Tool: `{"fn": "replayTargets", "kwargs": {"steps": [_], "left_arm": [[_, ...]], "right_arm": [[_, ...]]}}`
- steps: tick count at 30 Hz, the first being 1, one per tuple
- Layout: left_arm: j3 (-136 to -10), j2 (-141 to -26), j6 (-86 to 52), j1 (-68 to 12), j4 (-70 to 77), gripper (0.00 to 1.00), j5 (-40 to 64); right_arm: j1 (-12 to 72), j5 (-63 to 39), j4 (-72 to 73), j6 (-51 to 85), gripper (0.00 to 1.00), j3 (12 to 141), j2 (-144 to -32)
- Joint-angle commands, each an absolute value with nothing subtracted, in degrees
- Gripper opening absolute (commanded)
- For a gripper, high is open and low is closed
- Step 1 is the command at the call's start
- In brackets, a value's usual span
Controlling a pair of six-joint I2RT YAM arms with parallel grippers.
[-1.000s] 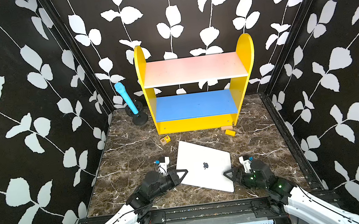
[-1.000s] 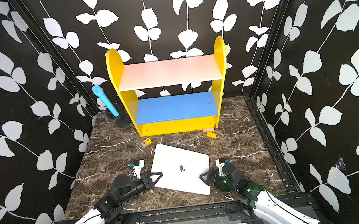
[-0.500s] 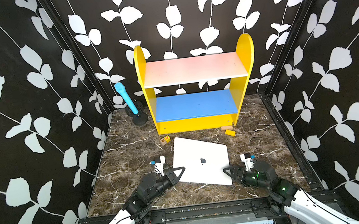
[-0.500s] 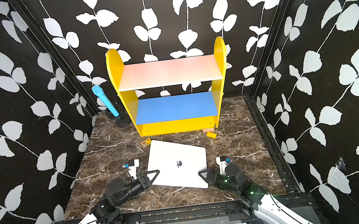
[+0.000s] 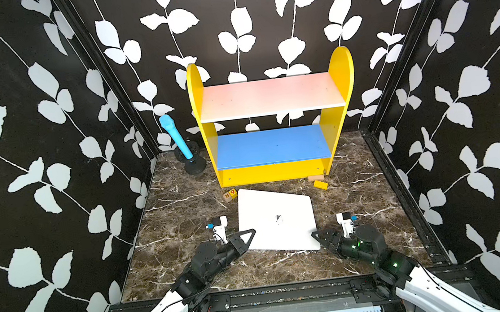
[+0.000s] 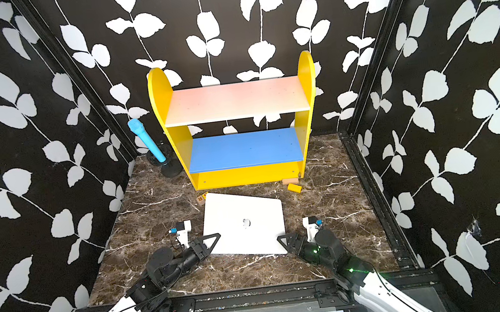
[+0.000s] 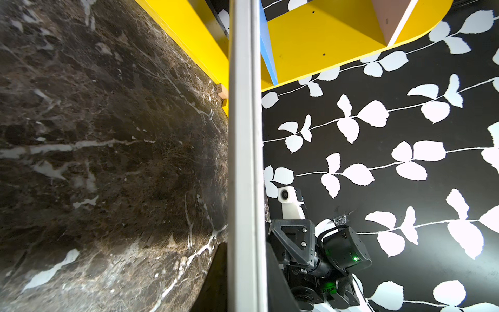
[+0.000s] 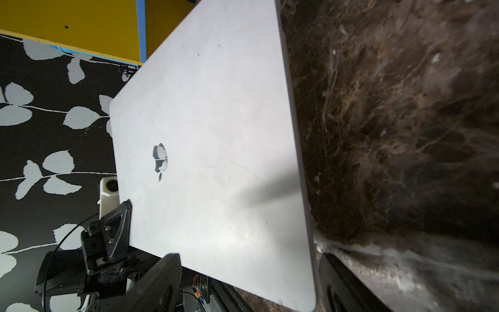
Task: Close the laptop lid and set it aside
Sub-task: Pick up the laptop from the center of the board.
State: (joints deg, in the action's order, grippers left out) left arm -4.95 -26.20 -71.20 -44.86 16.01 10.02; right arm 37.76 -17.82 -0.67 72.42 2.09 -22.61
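Your left gripper (image 5: 248, 236) pinches closed laptop (image 5: 278, 221) at near corner; right gripper (image 5: 319, 238) wide, astride other corner. Risk: one-sided grip, so laptop could pivot, slip, strike yellow shelf (image 5: 276, 172) ahead of jaws.

Top views: you've got bright, even overhead light and sharp focus. The lid (image 5: 276, 221) is nearly blown out white and its logo barely reads. Right wrist: the table (image 8: 391, 121) is smeared with blur, and a soft shadow streak crosses the lid. Left wrist: the laptop (image 7: 244, 135) edge is crisp, with dark shadow on the marble beside it and wide-angle stretch at the corners.
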Motion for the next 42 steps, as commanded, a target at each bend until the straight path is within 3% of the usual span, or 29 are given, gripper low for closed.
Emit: {"fn": "replayTargets", "kwargs": {"steps": [1,8,12,20,32,42], "left_arm": [[-9.86,-26.28,-72.32,-44.91,34.51,0.00,11.39],[-11.78,-26.69,-71.86,-44.91,35.82,0.00,11.30],[-11.93,-26.09,-71.72,-44.93,34.98,0.00,10.85],[-10.54,-25.81,-72.53,-44.91,33.01,0.00,8.31],[-10.10,-23.11,-74.44,-44.91,24.21,0.00,2.91],[-13.62,-27.85,-73.94,-44.96,20.07,0.00,3.31]], "right_arm": [[37.53,-18.34,5.68,72.30,0.82,1.36,-26.55],[37.37,-20.09,13.84,71.32,0.80,1.96,-36.14],[37.32,-21.69,19.80,72.18,0.70,2.19,-38.58],[37.27,-23.50,21.61,72.82,0.47,5.07,-38.17],[37.18,-22.22,18.30,73.68,0.36,8.92,-33.14],[37.09,-20.48,13.76,72.55,0.27,13.32,-30.57]]}}
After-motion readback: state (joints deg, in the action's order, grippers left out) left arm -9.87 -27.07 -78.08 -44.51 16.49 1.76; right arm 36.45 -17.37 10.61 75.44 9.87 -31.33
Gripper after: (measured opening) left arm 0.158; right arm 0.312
